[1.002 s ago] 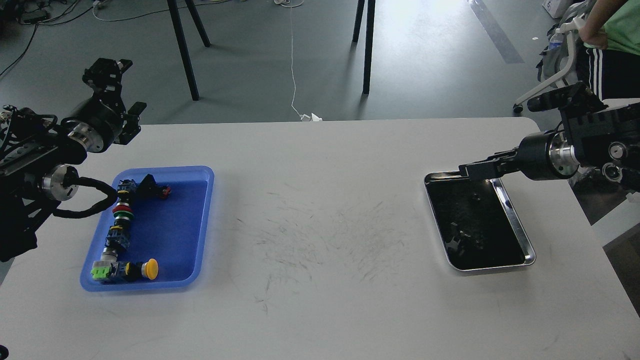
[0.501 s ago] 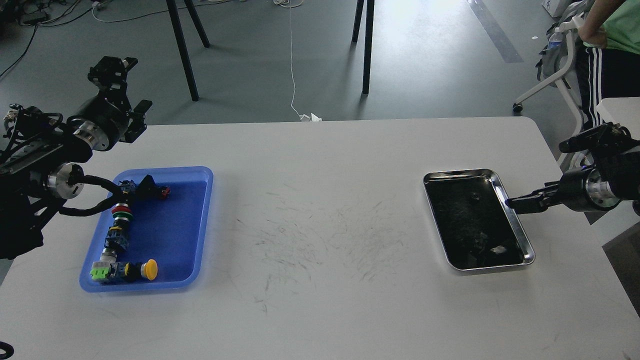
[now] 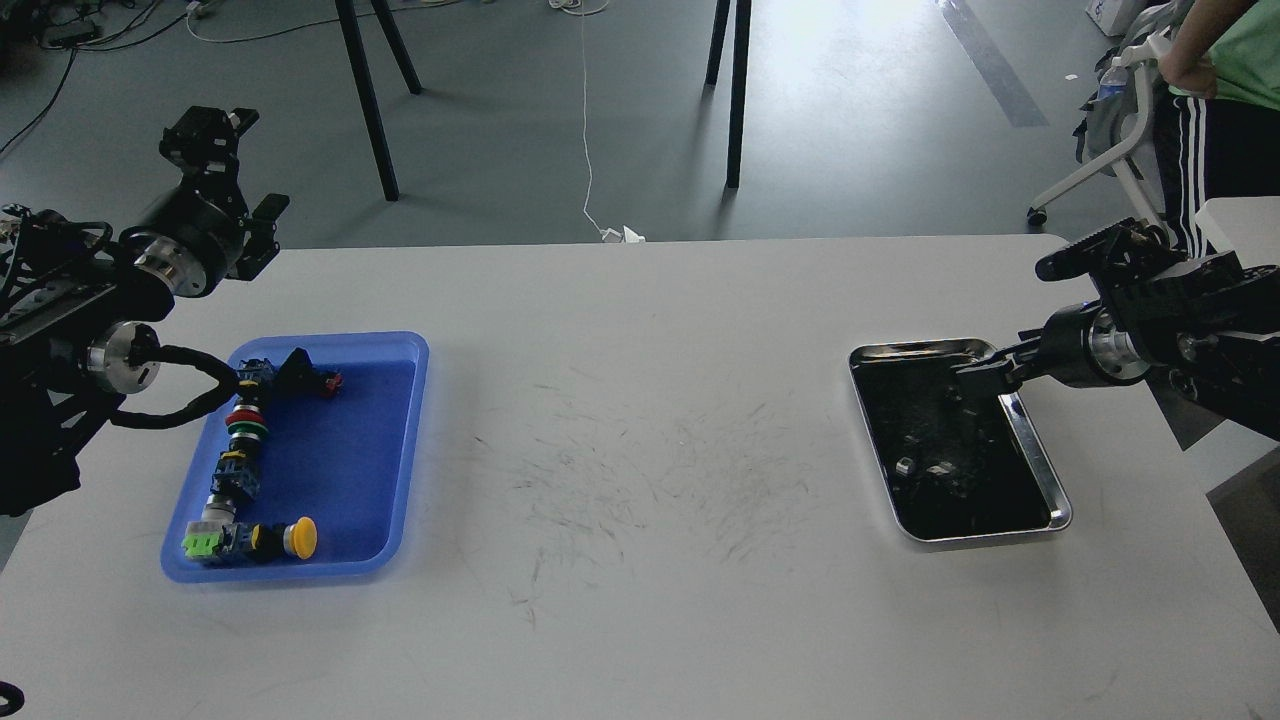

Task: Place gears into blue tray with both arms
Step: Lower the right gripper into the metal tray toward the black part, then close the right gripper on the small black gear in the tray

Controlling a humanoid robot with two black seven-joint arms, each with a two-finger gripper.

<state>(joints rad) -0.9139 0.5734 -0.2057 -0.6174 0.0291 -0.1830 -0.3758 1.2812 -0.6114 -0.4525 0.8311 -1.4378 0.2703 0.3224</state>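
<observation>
The blue tray lies at the table's left, with a row of coloured push-button switches along its left side. Only small vague marks show inside the silver tray on the right, and I cannot tell whether they are gears or just reflections. My right gripper points left and hangs over that tray's far right corner. Its fingers form one dark tip, so a hold on anything is unclear. My left gripper is raised beyond the table's far left edge, behind the blue tray, dark and hard to read.
The wide scuffed middle of the white table separates the two trays. Black stand legs rise from the floor behind the table. A person and a chair stand at the far right.
My right gripper swung from the silver tray's right rim down and left to its far right corner. The vague marks inside that tray look different, but I cannot tell whether that is more than shifting reflections. My left gripper moved slightly left and up.
</observation>
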